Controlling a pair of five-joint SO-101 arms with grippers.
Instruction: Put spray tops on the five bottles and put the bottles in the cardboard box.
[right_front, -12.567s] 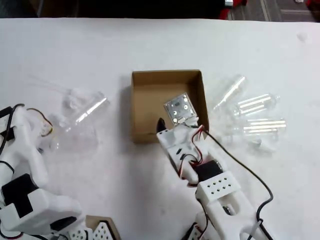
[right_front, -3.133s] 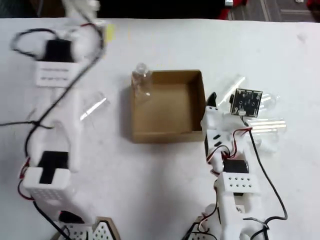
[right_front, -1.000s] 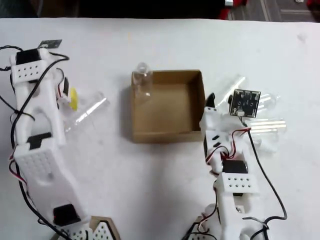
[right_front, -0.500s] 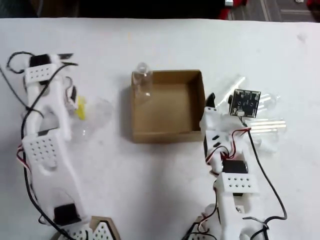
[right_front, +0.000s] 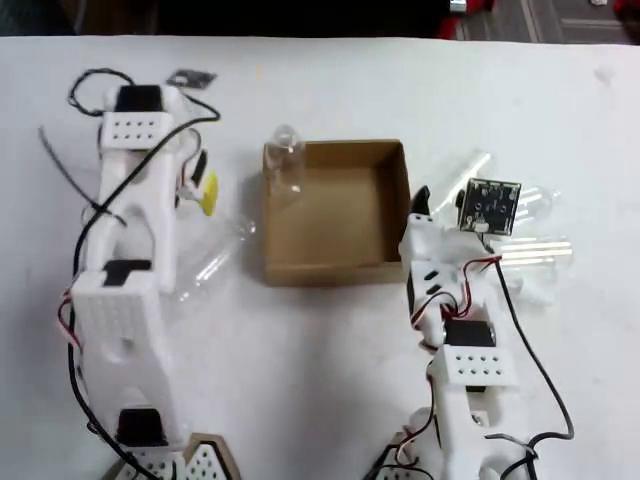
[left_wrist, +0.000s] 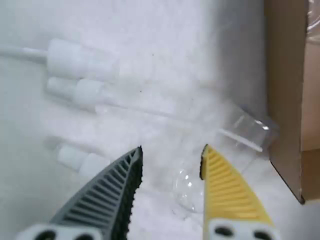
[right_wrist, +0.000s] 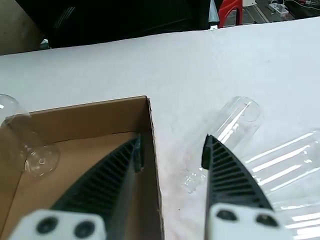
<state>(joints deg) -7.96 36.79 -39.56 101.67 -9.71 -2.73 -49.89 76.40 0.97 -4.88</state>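
**Capping not begun: left jaws over a bare bottle**

High view: the cardboard box (right_front: 335, 272) sits mid-counter (right_front: 300, 380). One clear bottle, the corner bottle (right_front: 285, 165), leans at its far-left corner. Another, the lying bottle (right_front: 212, 262), lies just left of the box under my left arm. The spare bottles (right_front: 520, 250) lie in a cluster right of the box, beside my right arm.

Left wrist view: my left jaws are apart and hold nothing. The lying bottle (left_wrist: 222, 160) has its rounded end below the tips and its mouth toward the box (left_wrist: 285, 75). Three spray tops (left_wrist: 75, 59) lie loose beyond it.

Right wrist view: my right jaws are apart and empty, straddling the box's right wall (right_wrist: 150, 150), with a spare bottle (right_wrist: 235, 120) just outside it.

I judge I'm at the pick-up before the fitting. Next I should lower and close on the bottle, then bring a top to its mouth squarely.
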